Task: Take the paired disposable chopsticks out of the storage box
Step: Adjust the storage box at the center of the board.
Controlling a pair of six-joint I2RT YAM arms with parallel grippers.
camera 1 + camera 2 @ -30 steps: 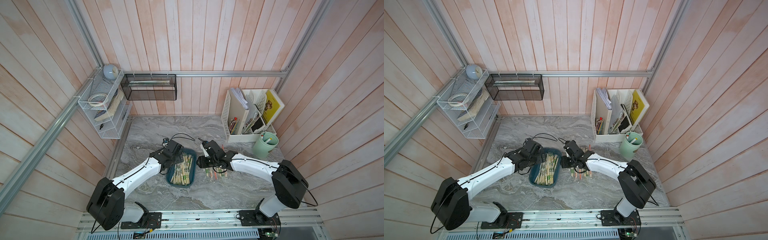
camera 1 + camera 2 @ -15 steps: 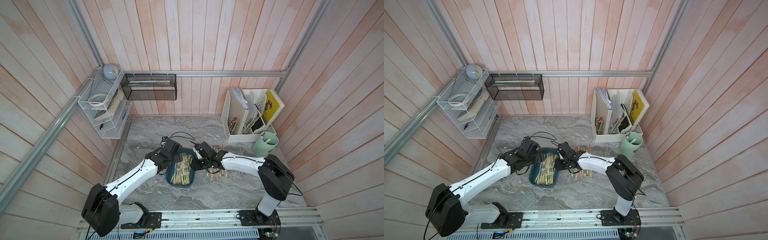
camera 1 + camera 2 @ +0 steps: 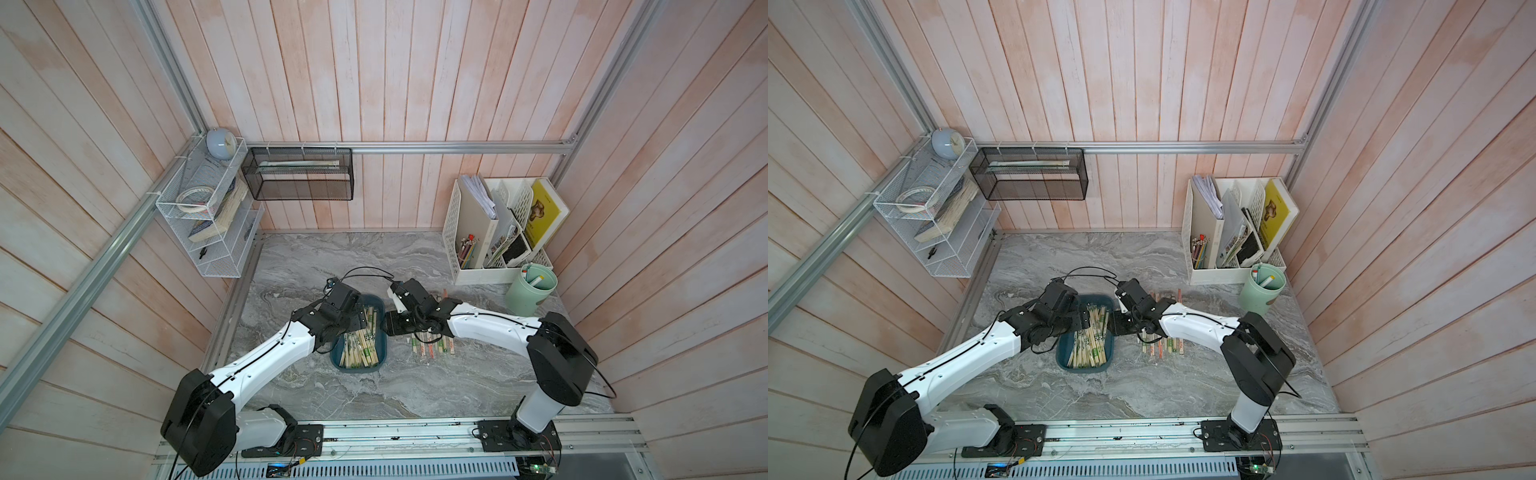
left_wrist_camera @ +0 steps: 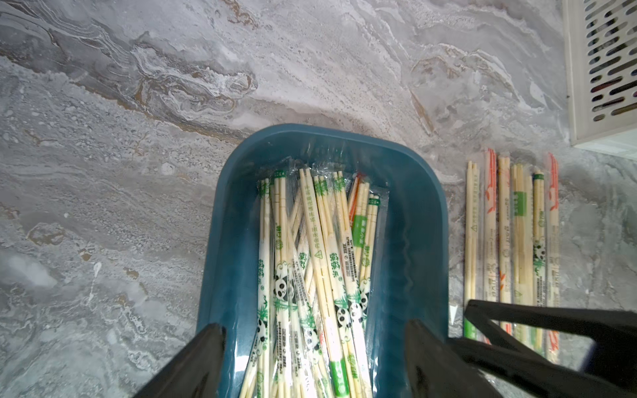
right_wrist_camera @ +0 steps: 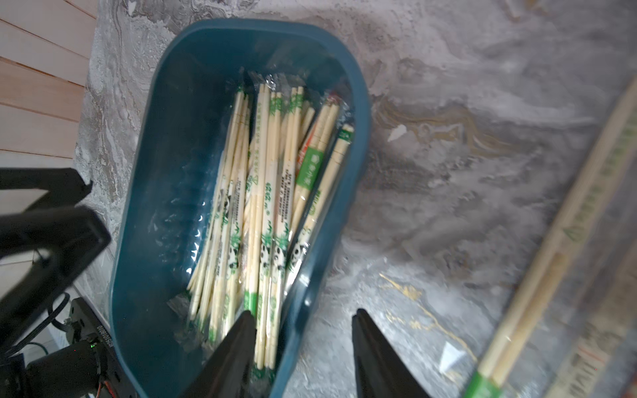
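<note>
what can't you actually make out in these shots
Whether the left gripper grips the storage box or just straddles it: in the left wrist view its fingers cover the rim.
The boxed chopsticks' ends nearest the gripper: cut by that view's bottom edge.
Table chopsticks: blurred and edge-cut in the right wrist view, partly under the right arm in both top views.

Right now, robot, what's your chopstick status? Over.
Left gripper open, empty, at dark teal plastic tray. Right gripper open, straddling its wall. Sleeved pale bamboo chopsticks inside; another row on grey marble table. Grippers crowd each other.
</note>
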